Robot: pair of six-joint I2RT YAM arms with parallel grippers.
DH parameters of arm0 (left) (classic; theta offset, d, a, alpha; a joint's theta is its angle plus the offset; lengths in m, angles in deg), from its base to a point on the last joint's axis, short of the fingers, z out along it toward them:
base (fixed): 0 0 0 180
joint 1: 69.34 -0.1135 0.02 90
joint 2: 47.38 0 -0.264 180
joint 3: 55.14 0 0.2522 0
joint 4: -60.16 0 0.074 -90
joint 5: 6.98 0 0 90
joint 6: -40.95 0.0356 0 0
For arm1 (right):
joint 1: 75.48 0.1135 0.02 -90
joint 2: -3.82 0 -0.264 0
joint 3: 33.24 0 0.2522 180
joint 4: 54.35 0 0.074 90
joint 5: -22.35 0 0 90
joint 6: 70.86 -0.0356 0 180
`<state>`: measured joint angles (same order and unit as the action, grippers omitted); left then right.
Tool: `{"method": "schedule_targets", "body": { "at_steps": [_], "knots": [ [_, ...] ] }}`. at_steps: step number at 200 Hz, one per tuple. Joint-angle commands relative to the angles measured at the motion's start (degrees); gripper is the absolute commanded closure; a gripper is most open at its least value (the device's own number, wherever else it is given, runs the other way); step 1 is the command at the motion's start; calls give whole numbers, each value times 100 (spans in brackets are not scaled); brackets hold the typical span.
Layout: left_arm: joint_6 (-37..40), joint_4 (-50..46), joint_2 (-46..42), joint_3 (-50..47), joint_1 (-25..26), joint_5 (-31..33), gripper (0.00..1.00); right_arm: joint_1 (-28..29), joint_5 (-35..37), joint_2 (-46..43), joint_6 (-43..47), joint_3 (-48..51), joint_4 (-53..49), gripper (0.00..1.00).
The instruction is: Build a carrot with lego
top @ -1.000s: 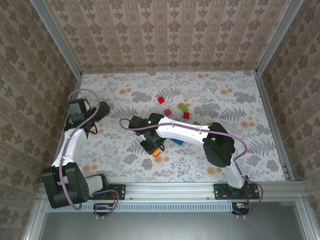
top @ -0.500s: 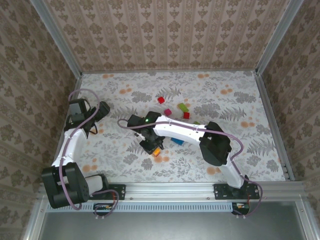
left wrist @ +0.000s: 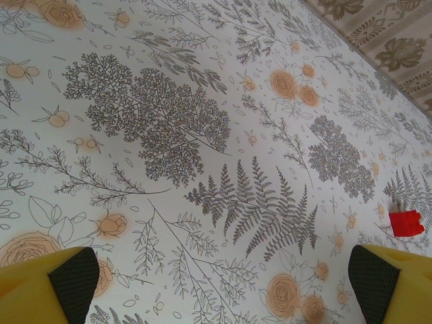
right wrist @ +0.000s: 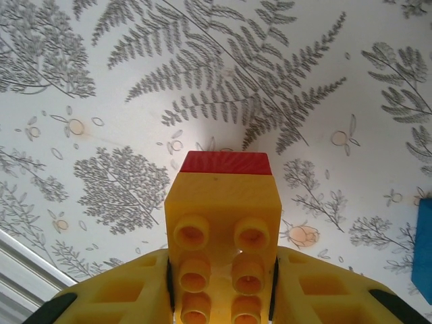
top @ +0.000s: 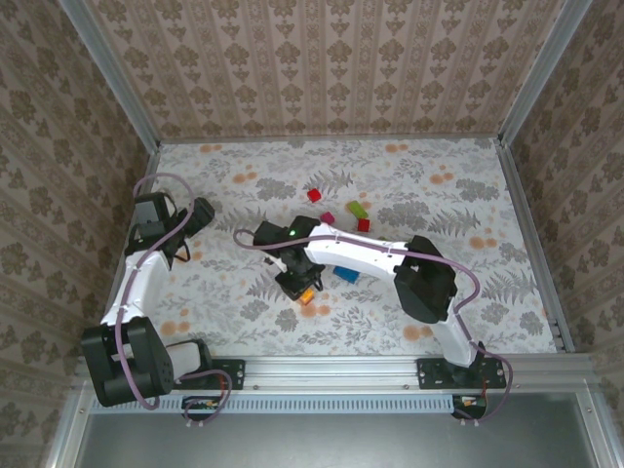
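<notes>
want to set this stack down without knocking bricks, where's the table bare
bare: far left corner beyond the left hand, and the right side between right arm and rail. crowded: the middle, where the far red brick, green brick and blue brick sit near the right hand holding a yellow brick.

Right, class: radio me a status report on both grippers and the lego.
Left gripper open, holding nothing. Right gripper shut on orange-and-red stack. Blue brick lies beside it, not touching.

My two arms: white links, black joints.
I see white tubes on the left arm (top: 139,283) and right arm (top: 361,255), black motor housings, mauve cables (top: 166,178) looping alongside, a green light (top: 292,234) on the right wrist, and yellow fingers (left wrist: 20,297) with black pads (left wrist: 74,283) on the left gripper (left wrist: 219,287).
</notes>
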<state>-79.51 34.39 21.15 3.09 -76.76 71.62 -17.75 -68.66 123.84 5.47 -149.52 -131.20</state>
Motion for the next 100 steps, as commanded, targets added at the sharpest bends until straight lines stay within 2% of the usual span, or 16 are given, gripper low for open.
{"method": "schedule_targets", "body": {
  "at_steps": [1,59,100],
  "knots": [
    [-13,22,-61,121,47,-80,1,-204,545,-62,-47,282,-354,65],
    [-8,23,-16,133,43,-81,1,-316,430,-323,-46,677,-72,65],
    [-17,41,34,141,56,-86,1,-331,197,-322,-5,929,170,59]
  ]
}}
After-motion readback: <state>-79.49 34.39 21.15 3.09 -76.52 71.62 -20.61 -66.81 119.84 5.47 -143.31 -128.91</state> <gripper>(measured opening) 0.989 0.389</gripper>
